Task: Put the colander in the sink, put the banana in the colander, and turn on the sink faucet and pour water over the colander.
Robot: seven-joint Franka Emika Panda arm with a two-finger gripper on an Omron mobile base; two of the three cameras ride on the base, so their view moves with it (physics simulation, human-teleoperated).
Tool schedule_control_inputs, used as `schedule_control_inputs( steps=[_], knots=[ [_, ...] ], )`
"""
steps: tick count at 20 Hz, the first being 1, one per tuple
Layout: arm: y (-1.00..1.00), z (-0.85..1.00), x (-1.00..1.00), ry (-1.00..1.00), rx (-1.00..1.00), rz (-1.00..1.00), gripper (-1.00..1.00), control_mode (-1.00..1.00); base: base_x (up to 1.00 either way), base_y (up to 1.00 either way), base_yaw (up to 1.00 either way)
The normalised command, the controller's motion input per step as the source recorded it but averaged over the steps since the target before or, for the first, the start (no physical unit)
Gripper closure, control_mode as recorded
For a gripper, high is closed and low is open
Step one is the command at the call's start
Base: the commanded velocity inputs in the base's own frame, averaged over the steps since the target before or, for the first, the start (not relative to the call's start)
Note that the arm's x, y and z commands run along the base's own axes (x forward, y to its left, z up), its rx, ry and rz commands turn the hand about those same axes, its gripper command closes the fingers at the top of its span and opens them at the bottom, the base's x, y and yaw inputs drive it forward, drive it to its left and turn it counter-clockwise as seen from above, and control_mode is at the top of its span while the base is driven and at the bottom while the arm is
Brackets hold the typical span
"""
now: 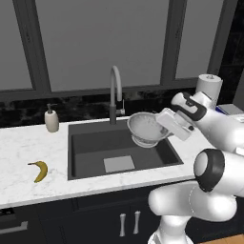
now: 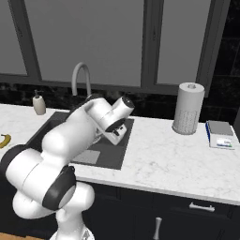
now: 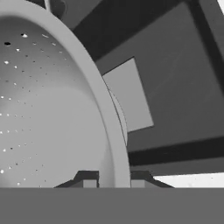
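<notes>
The small round silvery-white perforated metal colander sits at centre right of the left base view, held tilted above the right half of the large rectangular dark grey recessed sink. Its bowl opening faces mostly up, tipped slightly to the right. It is clear of the basin floor, with open room beneath it down to the lighter grey square patch at the sink bottom.

The white arm's two-finger gripper is clenched on the colander rim; in the hand view the rim wall passes between the two dark finger tips at the bottom of the frame, one tip on each side.

The tall grey gooseneck faucet stands at the back edge of the sink, just left of the colander, apart from it. No stream runs from its spout.

The small curved yellow banana lies on the white marbled counter at lower left of the left base view, well apart from the sink's left edge. A white soap dispenser bottle stands near the sink's back left corner.

In the right base view, a white paper towel roll and a small grey scale stand on the counter at right, well apart from the sink.
</notes>
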Motion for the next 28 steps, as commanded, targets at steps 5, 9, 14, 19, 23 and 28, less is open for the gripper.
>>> schedule_control_inputs(
  steps=[5, 9, 14, 19, 23, 28],
  knots=[
    [0.25, -0.26, 0.11, 0.19, -0.09, 0.08, 1.0, -1.0, 0.0, 0.0, 0.0],
    [0.0, -0.33, 0.0, 0.15, -0.01, 0.12, 1.0, -1.0, 0.0, 0.0, 0.0],
    [0.01, -0.43, 0.11, -0.14, 0.0, 0.12, 1.0, -1.0, 0.0, 0.0, 0.0],
    [0.19, -0.39, 0.47, -0.11, 0.0, 0.12, 1.0, -1.0, 0.0, 0.0, 0.0],
    [0.43, -0.32, 0.55, 0.0, -0.03, 0.06, 1.0, -1.0, 0.0, 0.0, 0.0],
    [0.2, -0.25, 0.42, 0.0, -0.01, 0.01, 1.0, -1.0, 0.0, 0.0, 0.0]
  ],
)
